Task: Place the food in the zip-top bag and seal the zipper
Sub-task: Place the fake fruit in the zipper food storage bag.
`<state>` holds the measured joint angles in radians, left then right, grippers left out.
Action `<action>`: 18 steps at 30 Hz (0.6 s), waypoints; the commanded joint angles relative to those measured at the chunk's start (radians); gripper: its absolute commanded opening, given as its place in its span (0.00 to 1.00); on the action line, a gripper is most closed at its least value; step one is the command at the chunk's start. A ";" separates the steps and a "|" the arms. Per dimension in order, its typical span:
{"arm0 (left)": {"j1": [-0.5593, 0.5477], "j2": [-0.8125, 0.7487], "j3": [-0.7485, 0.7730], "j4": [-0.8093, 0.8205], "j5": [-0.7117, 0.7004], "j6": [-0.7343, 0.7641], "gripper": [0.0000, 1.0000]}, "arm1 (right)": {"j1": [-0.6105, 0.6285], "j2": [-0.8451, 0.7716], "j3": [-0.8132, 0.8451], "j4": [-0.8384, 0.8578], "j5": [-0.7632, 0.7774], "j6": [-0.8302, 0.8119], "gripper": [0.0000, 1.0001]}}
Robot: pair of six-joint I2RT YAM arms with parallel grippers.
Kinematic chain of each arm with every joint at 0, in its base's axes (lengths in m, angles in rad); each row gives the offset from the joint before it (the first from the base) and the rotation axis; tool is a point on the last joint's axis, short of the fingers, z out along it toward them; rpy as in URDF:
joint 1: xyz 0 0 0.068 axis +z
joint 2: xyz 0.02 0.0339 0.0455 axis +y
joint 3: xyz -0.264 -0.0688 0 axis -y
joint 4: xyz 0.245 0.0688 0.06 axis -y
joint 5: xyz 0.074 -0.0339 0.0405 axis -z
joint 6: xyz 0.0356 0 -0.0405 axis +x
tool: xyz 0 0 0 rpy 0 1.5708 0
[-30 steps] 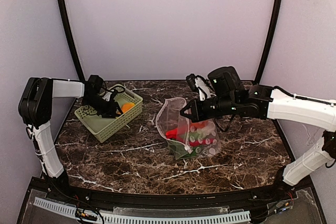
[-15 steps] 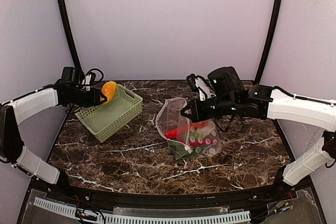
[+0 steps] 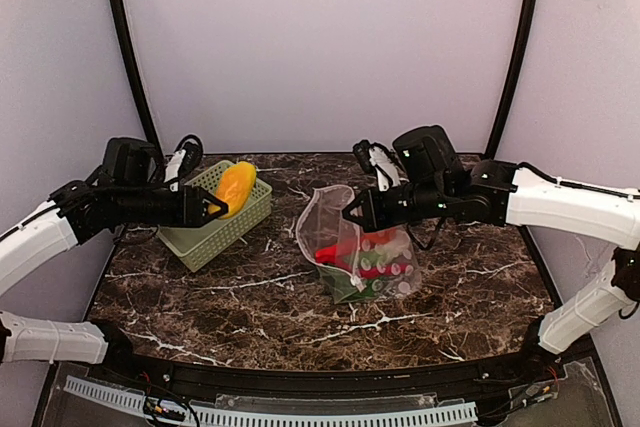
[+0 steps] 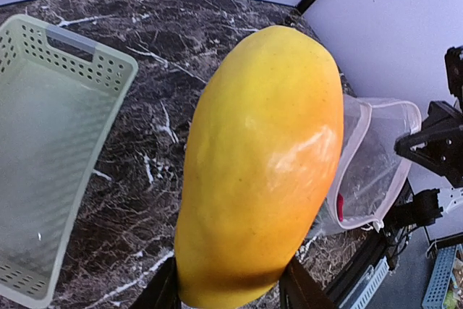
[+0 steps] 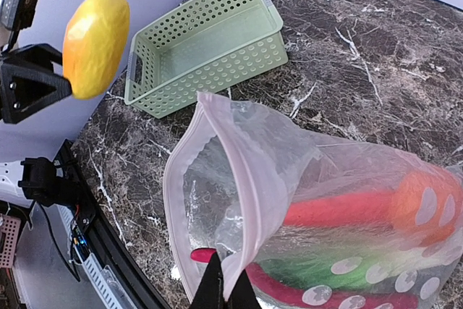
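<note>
Holds the zip-top bag (image 3: 358, 252) by its mouth edge with the right gripper (image 5: 226, 286), fingertips pressed together on the plastic. Lifts that edge off the marbled table (image 3: 250, 307) and turns the mouth toward the pale green basket (image 3: 215, 219), with the two sides of the pink zipper (image 5: 168, 200) parted. Lies otherwise on its side, to the right of the basket and apart from it. Carries inside, behind the dotted plastic, a red chili (image 5: 340, 211) lying lengthwise, an orange round fruit (image 5: 423, 200) at the end away from the basket, and a green piece (image 5: 304, 271) under both. Shows, in the basket, only lattice floor and walls to both wrist cameras.

Holds the yellow-orange piece (image 3: 234, 188) in the air just beside the basket, on its side toward the bag, without touching it. Stands with the long axis close to upright, leaning a little, broad end up and narrower end down.

Pinches that narrower lower end with the left gripper (image 3: 208, 209), one finger on each side, partly spread round its width. Reaches in from the basket's left with the left arm, forearm about level and aimed toward the bag. Stretches in from the side far from the basket with the right arm, forearm roughly level, wrist over the bag, fingers aimed toward the basket.
</note>
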<state>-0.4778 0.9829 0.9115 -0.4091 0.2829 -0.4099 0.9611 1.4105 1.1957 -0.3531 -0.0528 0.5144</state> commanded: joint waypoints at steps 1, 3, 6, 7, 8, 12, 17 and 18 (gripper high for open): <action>-0.139 0.001 0.000 -0.124 -0.042 -0.094 0.28 | 0.004 0.012 0.025 0.021 -0.001 -0.005 0.00; -0.213 0.022 0.028 -0.156 -0.066 -0.109 0.28 | 0.004 0.013 0.025 0.024 -0.001 -0.004 0.00; -0.306 0.069 0.080 -0.206 -0.103 -0.130 0.28 | 0.004 0.015 0.026 0.025 -0.001 -0.004 0.00; -0.350 0.095 0.105 -0.211 -0.110 -0.135 0.28 | 0.005 0.015 0.026 0.026 -0.001 -0.004 0.00; -0.389 0.119 0.116 -0.218 -0.120 -0.145 0.28 | 0.006 0.017 0.026 0.026 -0.001 -0.003 0.00; -0.460 0.170 0.178 -0.208 -0.140 -0.168 0.28 | 0.008 0.016 0.026 0.027 -0.002 -0.004 0.00; -0.470 0.223 0.193 -0.166 -0.078 -0.184 0.28 | 0.013 0.006 0.019 0.028 -0.002 -0.004 0.00; -0.470 0.240 0.203 -0.164 -0.071 -0.186 0.28 | 0.014 0.004 0.019 0.028 -0.002 -0.004 0.00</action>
<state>-0.9428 1.1854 1.0805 -0.5808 0.1833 -0.5701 0.9672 1.4178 1.1969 -0.3523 -0.0559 0.5144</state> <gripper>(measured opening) 0.421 0.005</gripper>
